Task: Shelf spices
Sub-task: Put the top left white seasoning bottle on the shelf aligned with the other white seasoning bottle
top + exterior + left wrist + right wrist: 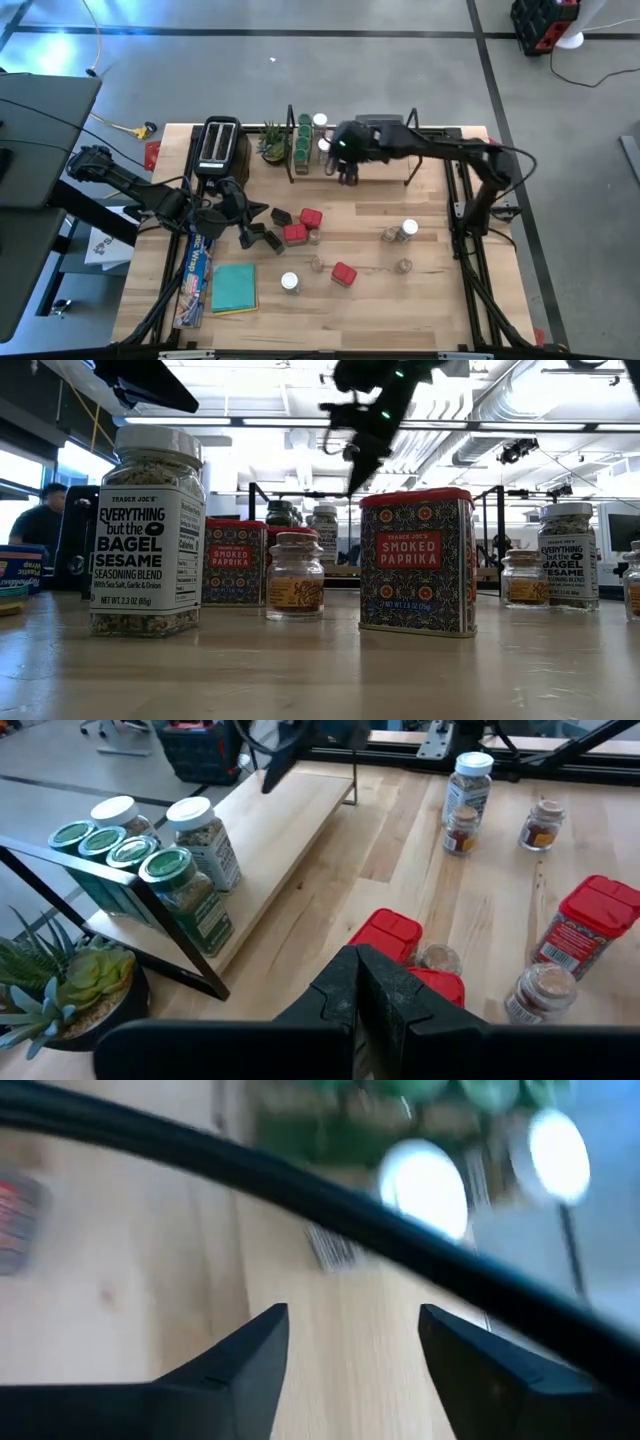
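Your right gripper (350, 1355) stands with its jaws apart and nothing between them, only bare plank of the shelf (380, 170) showing in the gap. Just past the fingertips you see two white-lidded jars (425, 1185) and, behind them, the green-lidded jars (302, 140), all packed at the shelf end nearest the potted plant (272, 143). On the other side of the jaws the plank is free up to the far black frame end, so you have open room there. The front edge of the shelf lies just beside the fingers.

Your left gripper (358, 985) is clenched with nothing in it. Directly ahead of its tips lie two red tins (400, 935) with a tiny clear jar (437, 958) touching between them. A third red tin (590, 925) and more small jars (540, 823) stand farther out over the table (440, 290), some of them close together. The toaster (218, 145) and a teal pad (234, 287) sit at the sides of this gripper.
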{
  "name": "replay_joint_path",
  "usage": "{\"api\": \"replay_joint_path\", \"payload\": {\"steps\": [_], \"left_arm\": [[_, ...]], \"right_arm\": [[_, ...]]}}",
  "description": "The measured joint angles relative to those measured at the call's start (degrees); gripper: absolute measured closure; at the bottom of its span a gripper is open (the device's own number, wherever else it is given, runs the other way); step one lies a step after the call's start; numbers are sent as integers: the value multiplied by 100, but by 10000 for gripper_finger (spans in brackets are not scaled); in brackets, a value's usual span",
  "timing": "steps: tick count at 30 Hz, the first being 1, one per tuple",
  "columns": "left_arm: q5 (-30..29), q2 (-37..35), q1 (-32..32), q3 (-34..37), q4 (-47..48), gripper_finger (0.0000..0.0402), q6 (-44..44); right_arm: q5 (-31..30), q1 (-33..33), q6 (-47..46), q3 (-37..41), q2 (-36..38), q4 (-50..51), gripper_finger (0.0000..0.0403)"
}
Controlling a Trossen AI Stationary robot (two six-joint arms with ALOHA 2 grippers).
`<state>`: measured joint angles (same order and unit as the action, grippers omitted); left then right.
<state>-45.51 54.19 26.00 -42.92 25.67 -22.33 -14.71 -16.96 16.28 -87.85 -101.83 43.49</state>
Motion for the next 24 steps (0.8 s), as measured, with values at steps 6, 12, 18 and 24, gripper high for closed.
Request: {"api": "replay_joint_path", "payload": {"steps": [6, 12, 18, 24], "left_arm": [[-8, 1, 32, 0, -7, 399, 55], [-25, 1, 30, 0, -24, 399, 53], [-25, 2, 28, 0, -28, 399, 31], [-27, 0, 28, 0, -30, 399, -10]], "right_arm": [[31, 47, -1044, 2321, 825, -2501, 230], [272, 46, -1336, 3293, 526, -4866, 272], [250, -84, -1604, 2996, -117, -5342, 322], [279, -208, -1694, 2735, -514, -5313, 367]]}}
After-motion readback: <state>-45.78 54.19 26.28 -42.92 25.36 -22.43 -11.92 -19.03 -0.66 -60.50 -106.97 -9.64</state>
